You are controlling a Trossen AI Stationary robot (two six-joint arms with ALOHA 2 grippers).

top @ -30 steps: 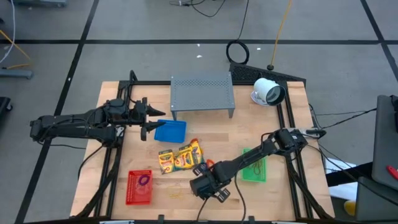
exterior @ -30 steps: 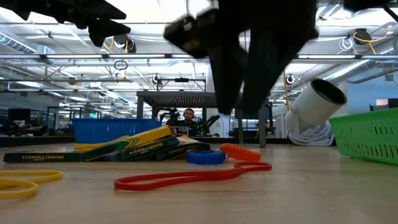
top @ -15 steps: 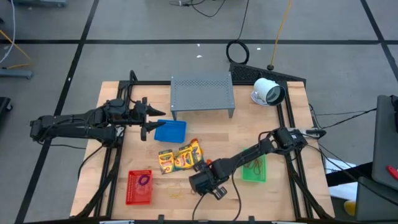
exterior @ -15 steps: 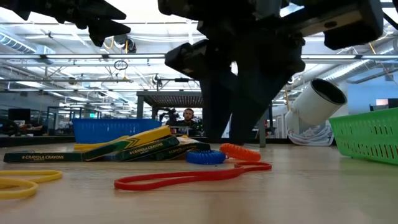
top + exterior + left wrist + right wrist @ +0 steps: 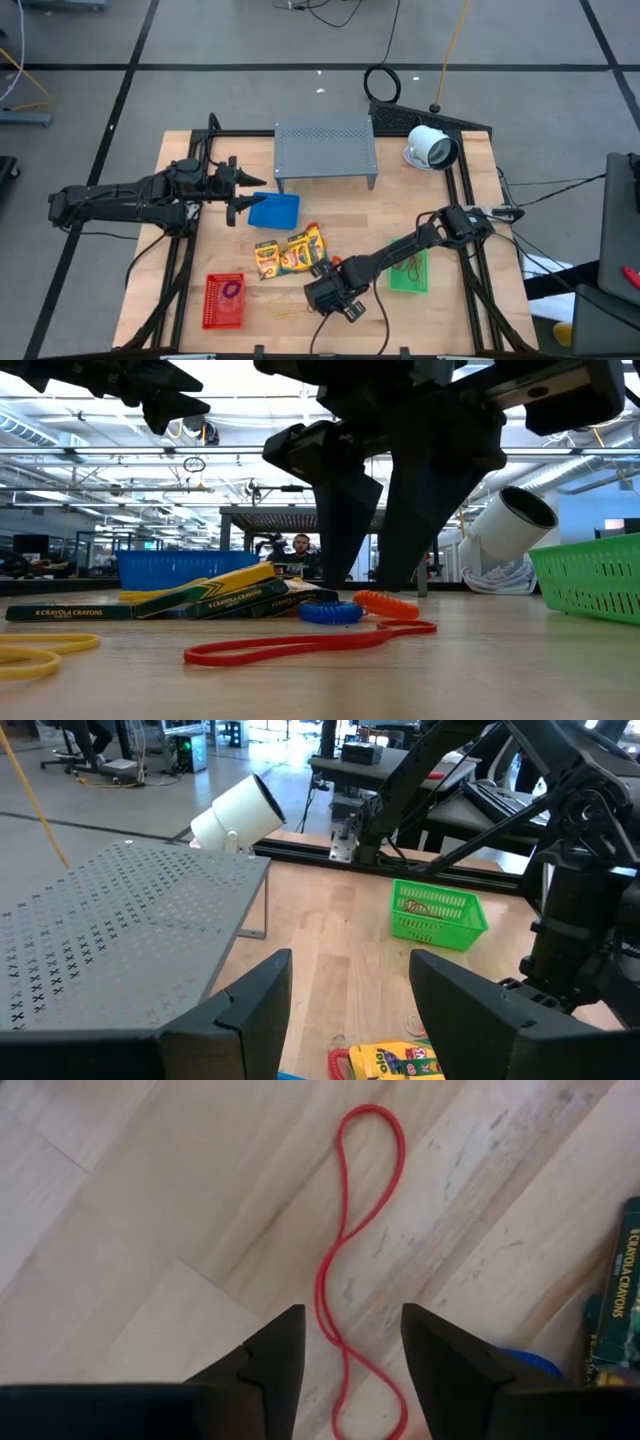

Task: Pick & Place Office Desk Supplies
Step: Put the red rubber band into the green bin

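Right wrist view: right gripper (image 5: 345, 1345) jaws spread astride red rubber band (image 5: 350, 1240); thin loop risks being missed, pushed flat.

Left gripper (image 5: 350, 1010) jaws spread, nothing held.

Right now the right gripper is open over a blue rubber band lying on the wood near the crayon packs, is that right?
Not quite: the rubber band is red, not blue. The right wrist view shows it as a long twisted loop on the bare wood, running between the open fingers of the right gripper. The rest holds: the crayon packs lie close by.
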